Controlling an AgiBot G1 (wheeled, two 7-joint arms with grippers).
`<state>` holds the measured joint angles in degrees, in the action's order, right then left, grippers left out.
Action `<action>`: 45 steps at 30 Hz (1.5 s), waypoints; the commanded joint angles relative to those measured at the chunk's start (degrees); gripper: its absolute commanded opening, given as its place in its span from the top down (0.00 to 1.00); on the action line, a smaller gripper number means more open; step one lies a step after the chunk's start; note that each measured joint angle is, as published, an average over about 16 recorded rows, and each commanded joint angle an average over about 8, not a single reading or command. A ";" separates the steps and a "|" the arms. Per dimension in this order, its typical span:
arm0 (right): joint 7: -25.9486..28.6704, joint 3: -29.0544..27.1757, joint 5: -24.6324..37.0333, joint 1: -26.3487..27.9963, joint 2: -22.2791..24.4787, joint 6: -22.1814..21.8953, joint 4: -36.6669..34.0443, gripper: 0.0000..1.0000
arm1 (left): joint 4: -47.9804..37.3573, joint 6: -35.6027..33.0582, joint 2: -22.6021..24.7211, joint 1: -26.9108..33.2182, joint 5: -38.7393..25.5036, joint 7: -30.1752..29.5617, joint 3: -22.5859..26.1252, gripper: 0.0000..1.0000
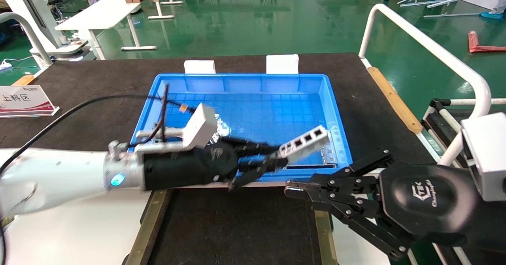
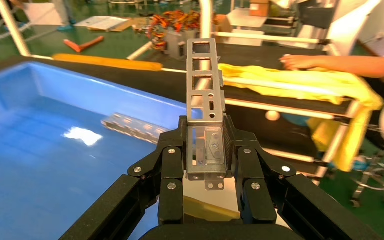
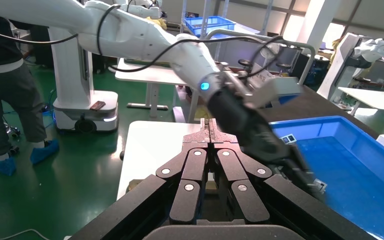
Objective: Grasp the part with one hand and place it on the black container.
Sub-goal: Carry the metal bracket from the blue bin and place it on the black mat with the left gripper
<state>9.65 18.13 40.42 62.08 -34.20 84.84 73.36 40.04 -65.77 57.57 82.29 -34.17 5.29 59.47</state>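
Note:
My left gripper (image 1: 276,157) is shut on the part (image 1: 305,140), a slim silver ladder-like bracket. It holds the part in the air over the front right of the blue bin (image 1: 245,78). In the left wrist view the part (image 2: 206,85) stands up between the black fingers (image 2: 172,155), with the gripper (image 2: 206,145) closed on its lower end. The black container (image 1: 237,225), with brass side rails (image 1: 147,225), lies just in front of the bin, below my arms. My right gripper (image 1: 290,190) is shut and empty, over the container's right rail; it also shows in the right wrist view (image 3: 210,127).
More grey metal pieces (image 1: 331,154) lie in the bin's front right corner, one showing in the left wrist view (image 2: 130,127). A sign card (image 1: 25,101) stands at far left. Two white blocks (image 1: 199,66) sit behind the bin. A white tube rail (image 1: 427,47) runs along the right.

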 commanded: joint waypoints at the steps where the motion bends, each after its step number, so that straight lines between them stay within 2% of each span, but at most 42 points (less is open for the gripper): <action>1: 0.00 0.00 0.00 0.00 0.00 0.00 0.00 1.00 | 3.31 -0.93 -2.42 -1.60 0.61 -0.62 -0.10 1.00; 5: -0.01 0.01 -0.01 0.00 0.00 -0.01 0.00 1.00 | 12.20 3.15 -7.57 -6.85 1.80 -1.91 -0.31 1.00; 10: -0.01 0.02 -0.02 0.01 0.01 -0.01 0.00 1.00 | 23.10 11.43 -12.59 -14.31 2.85 -3.53 0.04 1.00; 15: -0.02 0.03 -0.02 0.01 0.01 -0.01 0.00 1.00 | 31.20 20.44 -15.29 -21.19 3.86 -5.22 0.82 1.00; 19: -0.02 0.04 -0.03 0.01 0.02 -0.02 0.00 1.00 | 34.54 26.91 -15.70 -25.70 4.62 -6.08 1.44 1.00; 30: -0.03 0.06 -0.04 0.01 0.03 -0.03 0.00 1.00 | 33.80 41.97 -11.55 -33.52 6.66 -8.56 2.76 1.00; 45: -0.05 0.09 -0.06 0.02 0.04 -0.04 0.00 1.00 | 26.66 57.82 0.85 -36.87 10.81 -11.48 0.09 1.00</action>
<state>9.60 18.22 40.36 62.10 -34.16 84.80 73.36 66.58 -8.13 58.40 45.52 -23.35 -6.26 59.46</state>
